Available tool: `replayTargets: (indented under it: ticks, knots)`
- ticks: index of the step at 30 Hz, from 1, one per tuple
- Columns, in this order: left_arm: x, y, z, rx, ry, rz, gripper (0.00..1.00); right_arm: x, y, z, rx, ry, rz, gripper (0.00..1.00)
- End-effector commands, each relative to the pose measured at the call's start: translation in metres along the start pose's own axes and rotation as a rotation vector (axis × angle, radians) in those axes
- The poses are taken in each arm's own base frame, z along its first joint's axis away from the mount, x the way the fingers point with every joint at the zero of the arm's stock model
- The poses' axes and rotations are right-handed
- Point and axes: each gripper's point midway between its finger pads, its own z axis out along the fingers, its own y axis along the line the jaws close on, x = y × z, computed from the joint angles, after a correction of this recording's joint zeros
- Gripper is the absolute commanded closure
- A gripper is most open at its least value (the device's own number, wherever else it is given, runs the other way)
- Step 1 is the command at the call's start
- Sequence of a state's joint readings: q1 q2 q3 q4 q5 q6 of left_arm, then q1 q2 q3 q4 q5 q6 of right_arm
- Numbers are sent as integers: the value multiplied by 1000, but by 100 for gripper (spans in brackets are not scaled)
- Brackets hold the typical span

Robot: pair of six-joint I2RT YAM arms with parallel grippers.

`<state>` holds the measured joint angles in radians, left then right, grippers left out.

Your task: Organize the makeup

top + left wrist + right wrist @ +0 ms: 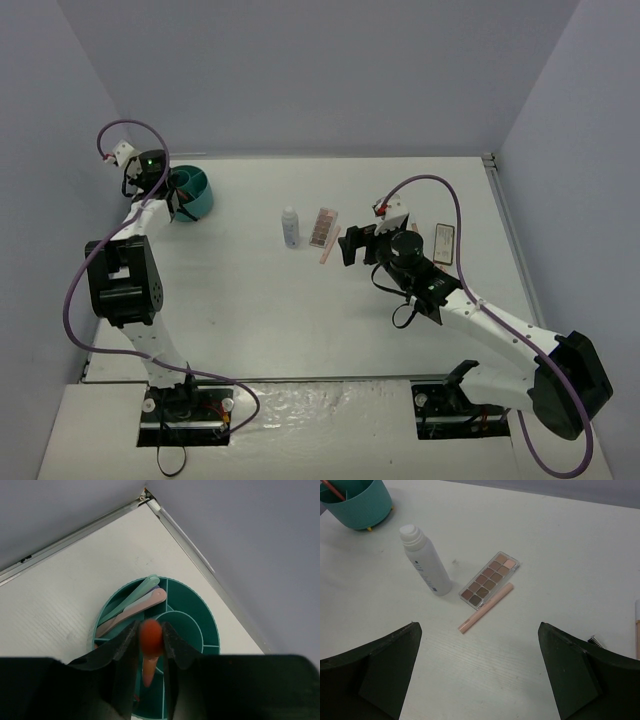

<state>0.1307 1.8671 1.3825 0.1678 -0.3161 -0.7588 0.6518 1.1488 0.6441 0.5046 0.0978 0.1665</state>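
My left gripper (150, 636) is shut on an orange-red stick (149, 652) and holds it over the round teal divided tub (200, 610), where teal, purple and pink sticks (131, 607) lie in one compartment. In the top view that gripper (165, 195) sits at the tub (194, 190). My right gripper (477, 652) is open and empty above the table, near a pink stick (486, 607), the pinkish-brown palette (490, 578) and the white bottle (424, 560). The same bottle (290, 226), palette (323, 227) and pink stick (328, 250) lie mid-table. A small compact (444, 243) lies right of the right gripper (350, 245).
The tub stands close to the table's far left corner and its metal edge rail (200, 555). The tub also shows in the right wrist view (355, 505) at the top left. Grey walls surround the table on three sides.
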Motion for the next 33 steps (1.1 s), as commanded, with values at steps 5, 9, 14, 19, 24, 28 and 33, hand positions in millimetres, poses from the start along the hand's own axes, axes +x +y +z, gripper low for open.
replayTargets:
  ticks: [5, 9, 14, 19, 24, 28, 33]
  knots:
    - [-51, -22, -17, 64, -122, -64, 53, -33, 1, -3, -5, -114, 24, 0]
    - [-62, -25, -30, 69, -126, -50, 43, -36, -9, -6, 49, -123, 42, 0]
    - [-97, -36, -72, 130, -148, -15, 32, -31, -44, -15, 231, -83, 106, 0]
    - [-116, -52, -136, 234, -102, 89, 18, -7, -95, -30, 424, 23, 184, 0]
    - [-107, -56, -214, 373, 13, 221, 4, 30, -143, -42, 557, 162, 248, 0]
    - [-68, -47, -266, 499, 169, 322, 3, 52, -167, -44, 598, 242, 318, 1]
    - [-8, -24, -303, 606, 310, 404, 3, 79, -188, -45, 646, 337, 369, 1]
